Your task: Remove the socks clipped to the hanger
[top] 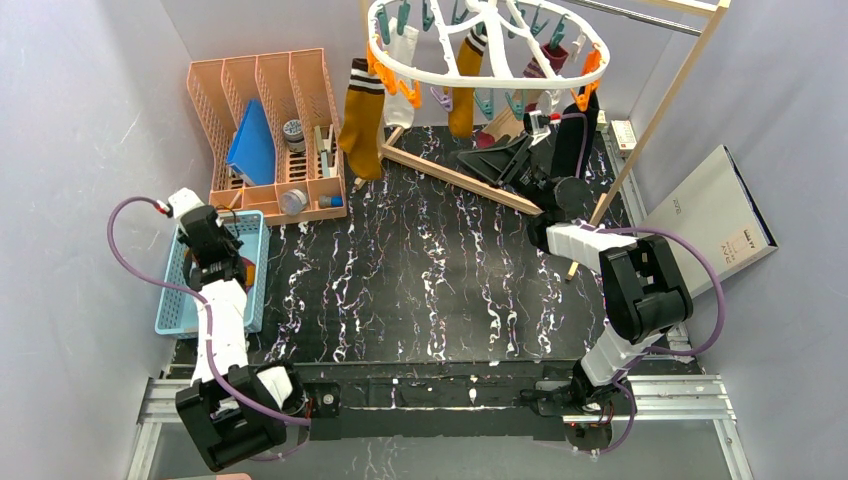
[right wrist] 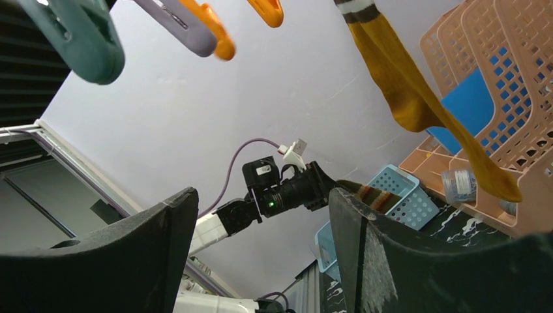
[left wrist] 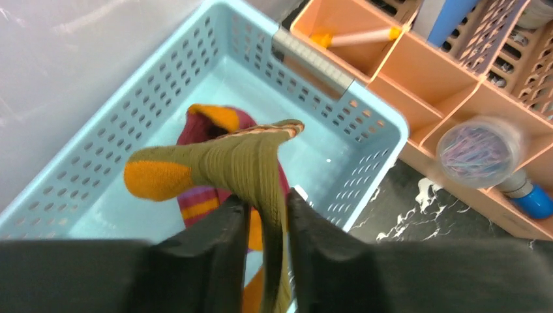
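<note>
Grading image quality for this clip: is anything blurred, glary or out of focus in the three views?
Top external: evenly lit, sharp, hanger cropped by the upper edge. Left wrist: left hand dark and soft up close, olive sock sharp, jar of clips smeared. Right wrist: right hand and teal clip defocused, mustard sock crisp.

The white hanger [top: 490, 50] hangs at the far side, right of centre, with mustard, white, maroon and black socks [top: 362, 120] clipped around its rim. The right gripper [top: 485, 160] sits below it, pointing left. At the left, the left gripper [top: 215, 258] hangs over a blue basket [top: 178, 300] beside an orange rack [top: 265, 100].
</note>
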You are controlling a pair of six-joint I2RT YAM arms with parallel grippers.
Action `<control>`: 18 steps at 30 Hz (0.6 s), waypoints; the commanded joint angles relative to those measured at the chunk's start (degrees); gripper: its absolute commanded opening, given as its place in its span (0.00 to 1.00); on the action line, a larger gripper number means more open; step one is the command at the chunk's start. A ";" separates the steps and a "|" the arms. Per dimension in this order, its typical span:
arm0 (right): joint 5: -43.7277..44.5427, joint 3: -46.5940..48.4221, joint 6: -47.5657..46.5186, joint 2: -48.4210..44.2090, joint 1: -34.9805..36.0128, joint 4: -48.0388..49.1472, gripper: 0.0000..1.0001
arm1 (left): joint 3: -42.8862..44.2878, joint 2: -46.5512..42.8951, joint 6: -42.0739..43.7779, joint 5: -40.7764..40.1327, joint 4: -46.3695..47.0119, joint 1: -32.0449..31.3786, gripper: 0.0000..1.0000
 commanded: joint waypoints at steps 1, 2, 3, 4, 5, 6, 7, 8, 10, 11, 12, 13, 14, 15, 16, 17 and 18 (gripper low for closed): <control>-0.49 -1.15 0.06 -2.51 -0.56 17.55 0.81 | -4.13 -1.71 -1.83 -0.22 1.23 0.51 0.43; -0.56 -1.22 0.09 -2.48 -0.51 17.53 0.81 | -4.39 -1.72 -2.16 0.49 0.95 0.48 0.53; -0.57 -1.22 0.16 -2.47 -0.54 17.50 0.81 | -4.41 -1.79 -2.42 1.49 0.66 0.50 0.60; -0.60 -1.18 0.15 -2.52 -0.56 17.50 0.81 | -4.19 -1.87 -2.63 2.38 0.20 0.56 0.64; -0.72 -1.15 0.13 -2.41 -0.56 17.56 0.81 | -3.85 -2.04 -3.06 3.21 -0.28 0.54 0.68; -0.79 -1.14 0.14 -2.39 -0.51 17.53 0.81 | -3.32 -2.25 -3.43 4.14 -0.87 0.49 0.76; -0.87 -1.10 0.19 -2.34 -0.50 17.57 0.81 | -2.45 -2.44 -3.84 5.02 -1.70 0.49 0.81; -0.82 -1.11 0.19 -2.31 -0.54 17.52 0.81 | -1.49 -2.75 -4.20 6.31 -2.47 0.55 0.82; -0.82 -1.24 0.27 -2.13 -0.55 17.61 0.81 | 0.89 -3.73 -5.28 9.10 -3.66 0.54 0.82; -0.90 -1.31 0.28 -2.12 -0.56 17.66 0.81 | 2.08 -4.36 -5.91 10.19 -4.06 0.52 0.81; -0.96 -1.35 0.24 -2.13 -0.52 17.61 0.81 | 3.44 -4.84 -6.67 11.45 -4.47 0.36 0.81; -1.05 -1.50 0.20 -2.12 -0.55 17.57 0.81 | 4.94 -5.15 -7.40 13.40 -4.55 0.34 0.80; -1.17 -1.64 0.05 -2.19 -0.51 17.51 0.81 | 6.45 -5.18 -7.85 16.62 -4.34 0.24 0.78; -1.14 -1.82 0.02 -2.21 -0.48 17.50 0.82 | 7.83 -4.93 -8.23 20.24 -2.81 0.11 0.76; -1.16 -1.99 -0.06 -2.21 -0.47 17.50 0.81 | 8.49 -4.89 -8.78 24.71 -0.07 -0.14 0.76; -1.26 -2.16 -0.15 -2.21 -0.55 17.57 0.81 | 8.43 -4.70 -9.65 30.08 5.10 -0.31 0.77; -1.26 -2.37 -0.28 -2.35 -0.56 17.55 0.81 | 7.97 -4.18 -10.64 36.07 11.13 -0.54 0.77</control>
